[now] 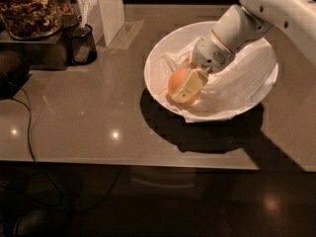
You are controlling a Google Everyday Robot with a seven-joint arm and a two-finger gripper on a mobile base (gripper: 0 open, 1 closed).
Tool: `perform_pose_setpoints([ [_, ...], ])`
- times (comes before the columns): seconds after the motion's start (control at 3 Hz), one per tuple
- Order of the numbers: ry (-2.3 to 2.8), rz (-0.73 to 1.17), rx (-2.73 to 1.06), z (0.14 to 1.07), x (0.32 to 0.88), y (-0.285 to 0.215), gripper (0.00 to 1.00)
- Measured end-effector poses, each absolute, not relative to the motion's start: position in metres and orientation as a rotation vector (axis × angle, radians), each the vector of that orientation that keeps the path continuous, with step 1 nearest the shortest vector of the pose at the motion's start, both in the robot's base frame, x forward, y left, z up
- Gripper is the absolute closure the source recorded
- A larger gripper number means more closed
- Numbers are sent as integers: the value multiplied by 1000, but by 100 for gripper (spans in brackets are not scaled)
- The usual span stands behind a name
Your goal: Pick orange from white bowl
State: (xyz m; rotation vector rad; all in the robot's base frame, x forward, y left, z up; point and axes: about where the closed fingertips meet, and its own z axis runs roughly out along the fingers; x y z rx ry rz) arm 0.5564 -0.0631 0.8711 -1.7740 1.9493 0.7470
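Observation:
The orange [175,81] lies in the left part of the white bowl [151,78], on the crumpled white paper [237,83] that lines it. My gripper [182,87] reaches down into the bowl from the upper right on the white arm [232,31]. It is shut on the orange. One yellowish finger [188,88] lies flat across the orange's near right side. The other finger is hidden behind the fruit. The orange still sits low in the bowl, on the paper.
The bowl stands on a glossy grey-brown counter [89,112]. A glass jar of nuts [29,9], a black mesh cup [81,43] and a white box [108,11] stand at the back left. A dark cable [27,127] runs along the left. The counter's front edge is near the bottom.

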Motion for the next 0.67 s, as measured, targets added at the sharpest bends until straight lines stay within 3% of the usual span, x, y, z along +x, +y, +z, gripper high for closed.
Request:
perform_pose_setpoints([
  [0.67,1826,661,-1692,935,543,-89,100],
])
